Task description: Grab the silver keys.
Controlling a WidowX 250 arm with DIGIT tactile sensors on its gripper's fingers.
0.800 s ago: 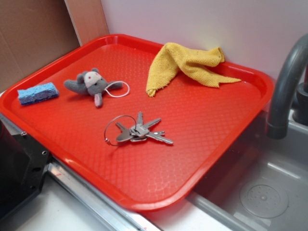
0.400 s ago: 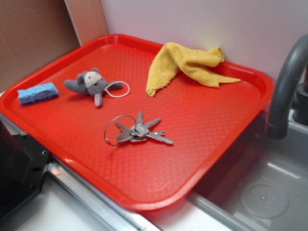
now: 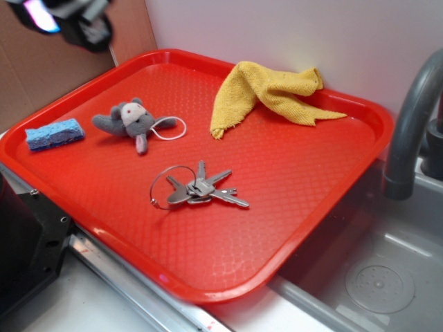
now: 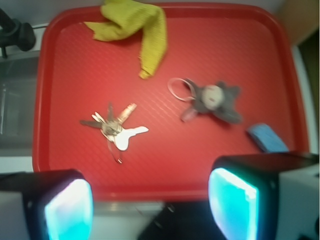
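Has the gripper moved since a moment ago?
Yes. In the exterior view the gripper has come into the picture at the top left, above the far left corner of the red tray. It was out of view before. The silver keys lie untouched.

A red tray (image 3: 291, 207) holds a yellow cloth (image 3: 266, 90) at its one o'clock, touching the far rim; a grey plush (image 3: 131, 121) with a white loop lies at ten; a blue sponge (image 3: 54, 133) sits at nine; a grey faucet (image 3: 412, 124) stands at three, off the tray.
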